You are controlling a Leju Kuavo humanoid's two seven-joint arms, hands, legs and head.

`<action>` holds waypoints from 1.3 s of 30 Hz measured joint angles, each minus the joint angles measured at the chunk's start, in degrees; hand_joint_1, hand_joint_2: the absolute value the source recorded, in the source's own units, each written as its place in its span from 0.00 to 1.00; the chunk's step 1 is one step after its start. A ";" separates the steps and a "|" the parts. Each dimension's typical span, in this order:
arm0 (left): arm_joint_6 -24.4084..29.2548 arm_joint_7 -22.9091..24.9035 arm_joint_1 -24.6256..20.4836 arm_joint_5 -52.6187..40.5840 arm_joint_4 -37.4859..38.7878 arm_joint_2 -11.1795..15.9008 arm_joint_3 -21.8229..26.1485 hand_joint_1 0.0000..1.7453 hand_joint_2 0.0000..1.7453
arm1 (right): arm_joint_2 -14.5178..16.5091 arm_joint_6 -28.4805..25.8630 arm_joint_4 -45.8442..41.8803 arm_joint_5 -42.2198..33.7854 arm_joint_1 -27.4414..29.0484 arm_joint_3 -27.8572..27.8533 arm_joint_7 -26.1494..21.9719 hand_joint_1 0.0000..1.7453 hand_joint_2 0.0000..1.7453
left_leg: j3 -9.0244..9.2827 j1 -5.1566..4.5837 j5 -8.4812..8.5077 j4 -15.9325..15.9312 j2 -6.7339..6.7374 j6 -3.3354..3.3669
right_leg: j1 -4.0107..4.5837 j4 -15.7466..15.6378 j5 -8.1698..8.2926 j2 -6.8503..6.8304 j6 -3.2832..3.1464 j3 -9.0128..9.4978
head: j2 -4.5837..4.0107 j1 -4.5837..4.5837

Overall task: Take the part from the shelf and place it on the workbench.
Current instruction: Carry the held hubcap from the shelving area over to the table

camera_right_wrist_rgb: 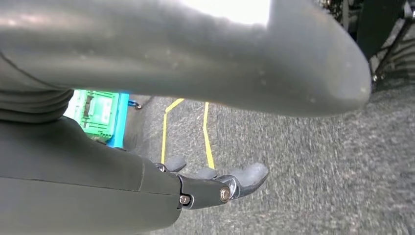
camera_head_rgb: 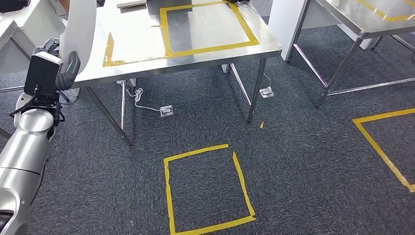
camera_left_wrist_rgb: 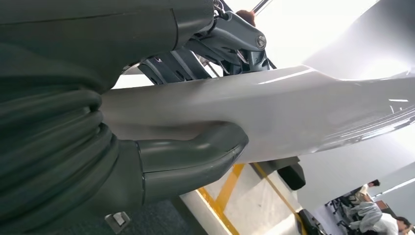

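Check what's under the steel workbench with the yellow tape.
Under the workbench: dark carpet, two floor sockets and a white cable. The white part held by the left hand covers the bench's left edge and whatever lies below it.

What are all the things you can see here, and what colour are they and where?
White part: one, white, held over the workbench's left end.
Workbench: one, shiny steel, straight ahead.
Tape outlines on the workbench: yellow, on its top.
Second steel table: one, far right.
Tape square: one, yellow, on the grey carpet in front of the workbench.
Another tape outline: yellow, carpet at right.
Floor sockets: two, grey, under the workbench, with a white cable.
Green and blue box: one, on the floor.
Left robot hand: grey, grips the white part.
Right robot hand: grey, holds nothing, above the carpet.
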 joint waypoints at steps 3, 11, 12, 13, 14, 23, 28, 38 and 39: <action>0.00 -0.11 -0.04 -0.01 0.15 -0.27 0.01 1.00 1.00 | 0.00 -0.02 0.00 -0.02 0.11 -0.03 0.08 0.00 0.00 | -6.01 -0.07 -2.63 9.78 1.89 -0.27 | 0.04 -0.25 -1.12 -0.47 -0.67 1.54 | 0.00 -0.20; -0.05 -0.13 -0.05 -0.35 0.72 -0.63 0.01 1.00 1.00 | 0.20 -0.05 0.01 -0.03 0.23 -0.10 -0.17 0.00 0.00 | -4.91 -0.98 6.99 -0.85 3.14 1.61 | 0.27 -0.96 -5.53 -1.12 0.79 6.85 | 0.00 -0.14; -0.07 -0.13 -0.22 -0.43 0.74 -0.65 0.01 1.00 1.00 | 0.22 -0.06 0.01 -0.03 0.18 -0.11 -0.22 0.00 0.00 | -4.45 -1.16 6.31 -1.28 3.05 2.02 | 0.37 -1.05 -5.45 -1.23 1.22 7.28 | 0.00 -0.10; -0.09 -0.15 -0.37 -0.52 0.73 -0.68 0.00 1.00 1.00 | 0.22 -0.08 0.00 -0.04 0.13 -0.12 -0.20 0.00 0.00 | -4.07 -1.05 5.86 -1.58 2.85 2.46 | 0.38 -0.62 -5.09 -1.37 1.59 7.19 | 0.00 -0.04; -0.09 -0.22 -0.50 -0.60 0.73 -0.69 0.00 1.00 1.00 | 0.22 -0.10 0.00 -0.07 0.07 -0.13 -0.11 0.00 0.00 | -3.57 -0.93 5.51 -1.88 2.63 2.89 | 0.40 0.80 -4.40 -1.40 1.88 6.60 | 0.00 0.03; -0.25 -0.51 -0.58 -0.73 1.79 -1.42 -0.03 1.00 1.00 | 0.22 -0.36 0.00 -0.11 0.36 -0.44 0.22 0.00 0.00 | 2.52 -1.14 0.36 -2.40 1.09 4.11 | 1.15 7.72 -3.40 -0.82 1.43 -6.12 | 0.00 0.53; -0.48 -0.63 -0.52 -0.77 2.07 -1.52 -0.06 1.00 1.00 | 0.24 -0.38 0.02 -0.09 0.48 -0.52 -0.18 0.00 0.00 | 4.76 -1.60 -1.82 -2.03 0.56 2.75 | 1.84 -1.58 4.57 -0.50 -0.14 -3.77 | 0.00 0.51; -0.10 -0.28 0.25 -1.95 1.80 -1.32 -0.10 1.00 1.00 | 0.36 -0.38 0.01 -0.05 0.29 -0.96 0.28 0.00 0.00 | -7.00 -0.57 -4.35 7.72 2.31 0.70 | 0.94 -2.06 -1.33 -0.41 -0.74 4.11 | 0.00 0.34; -0.09 -0.20 0.29 -2.14 1.81 -1.32 -0.10 1.00 1.00 | 0.37 -0.38 0.01 -0.04 0.29 -0.98 0.26 0.00 0.00 | -6.63 -0.55 -0.39 3.93 2.56 0.74 | 0.92 -1.98 -2.16 -0.41 -0.50 5.08 | 0.00 0.31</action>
